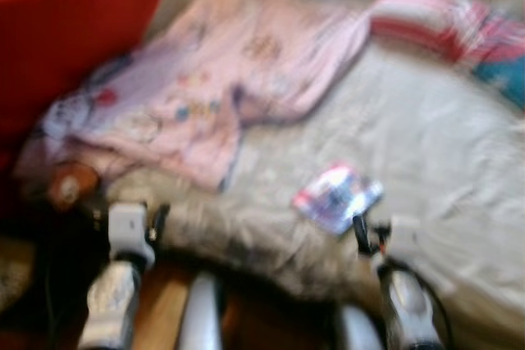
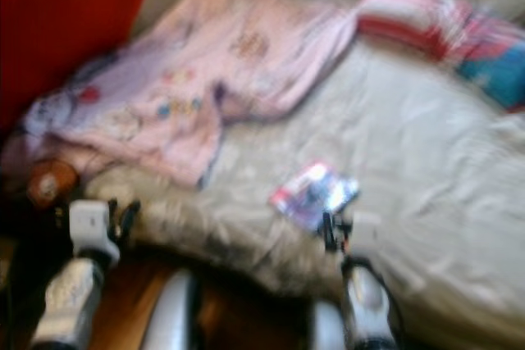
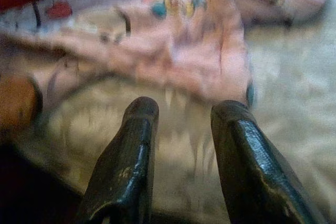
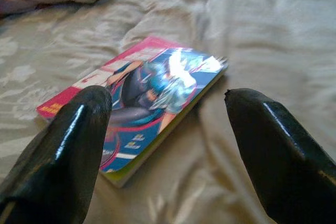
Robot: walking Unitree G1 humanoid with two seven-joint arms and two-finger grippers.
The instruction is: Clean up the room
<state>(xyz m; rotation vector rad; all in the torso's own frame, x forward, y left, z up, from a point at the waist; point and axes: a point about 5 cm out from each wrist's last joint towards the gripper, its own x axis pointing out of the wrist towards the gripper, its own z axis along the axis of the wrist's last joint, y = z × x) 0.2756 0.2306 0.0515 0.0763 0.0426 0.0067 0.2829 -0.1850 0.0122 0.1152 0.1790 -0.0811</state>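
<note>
Book (image 4: 144,108) flat on bed (image 4: 273,35) | just beyond open right end effector (image 4: 168,103)

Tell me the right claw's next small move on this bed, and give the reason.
Probably ease the right claw forward and down so its fingers straddle the book's near edge. Its fingers are open and empty, the book lies flat on the cream bedspread just ahead, and nothing is gripped yet. The left claw is open near the pink blanket.
</note>
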